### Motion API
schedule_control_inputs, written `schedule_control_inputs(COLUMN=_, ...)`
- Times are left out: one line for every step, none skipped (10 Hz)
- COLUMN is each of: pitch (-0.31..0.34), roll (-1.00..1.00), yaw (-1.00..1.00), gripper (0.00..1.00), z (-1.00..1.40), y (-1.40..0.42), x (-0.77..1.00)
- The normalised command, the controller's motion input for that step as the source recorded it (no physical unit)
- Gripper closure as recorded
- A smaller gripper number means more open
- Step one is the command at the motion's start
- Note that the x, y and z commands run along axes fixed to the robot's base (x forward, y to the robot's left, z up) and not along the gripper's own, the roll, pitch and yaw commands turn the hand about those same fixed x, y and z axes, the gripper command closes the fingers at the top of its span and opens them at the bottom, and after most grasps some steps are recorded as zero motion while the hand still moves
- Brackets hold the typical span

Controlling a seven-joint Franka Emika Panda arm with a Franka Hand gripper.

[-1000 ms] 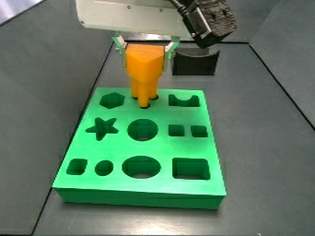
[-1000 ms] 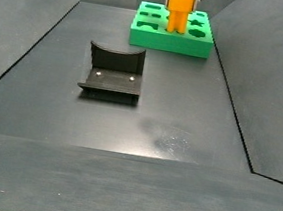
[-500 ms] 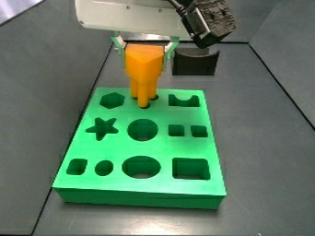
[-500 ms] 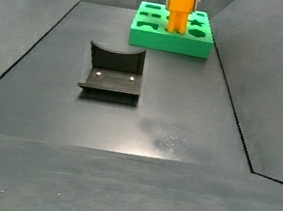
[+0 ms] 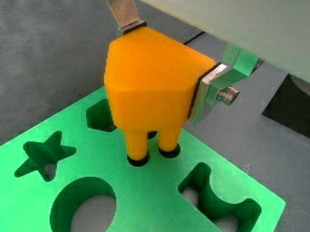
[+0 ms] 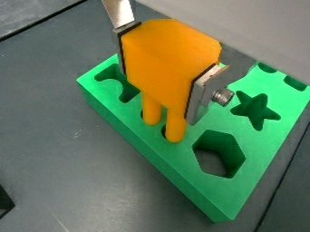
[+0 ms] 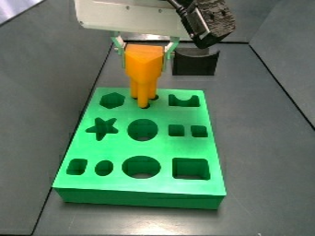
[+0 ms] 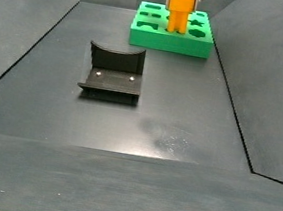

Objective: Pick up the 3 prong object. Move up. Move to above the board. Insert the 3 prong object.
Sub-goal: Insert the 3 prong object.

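My gripper (image 5: 164,65) is shut on the 3 prong object (image 5: 151,86), an orange block with peg legs. It stands upright over the green board (image 5: 49,195), and its legs are just over the small round holes near the board's far edge. The silver fingers (image 6: 204,89) clamp the block's two sides. In both side views the gripper (image 7: 146,46) holds the orange block (image 7: 144,74) (image 8: 181,9) over the board (image 7: 110,184) (image 8: 168,41). The leg tips are in sight over the holes.
The board has hexagon (image 7: 114,98), star (image 7: 102,127), circle and square cut-outs. A black block (image 7: 194,61) stands behind the board. The dark L-shaped fixture (image 8: 112,70) stands mid-floor. Sloped dark walls border the floor.
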Motion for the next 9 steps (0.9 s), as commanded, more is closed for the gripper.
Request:
schedule_control_inputs(pitch=0.0, roll=0.04, yaw=0.0, gripper=1.0, z=-0.06, y=-0.08, x=0.01)
schedule_control_inputs(pitch=0.0, roll=0.04, yaw=0.0, gripper=1.0, z=-0.06, y=-0.06, x=0.01)
schedule_control_inputs(pitch=0.0, roll=0.04, yaw=0.0, gripper=1.0, z=-0.08, y=-0.05, x=0.08)
schedule_control_inputs(pitch=0.0, roll=0.07, yaw=0.0, gripper=1.0, z=-0.17, y=0.0, x=0.12)
schedule_control_inputs(pitch=0.0, roll=0.09, yaw=0.0, gripper=1.0, z=-0.21, y=0.0, x=0.17)
schedule_control_inputs(pitch=0.0, roll=0.08, yaw=0.0, gripper=1.0, z=-0.21, y=0.0, x=0.19)
schedule_control_inputs(pitch=0.0, roll=0.06, yaw=0.0, gripper=1.0, z=-0.18, y=0.0, x=0.17)
schedule_control_inputs(pitch=0.0, roll=0.05, yaw=0.0, gripper=1.0, z=-0.16, y=0.0, x=0.08)
schedule_control_inputs(pitch=0.0, roll=0.03, yaw=0.0, gripper=1.0, z=-0.17, y=0.0, x=0.02)
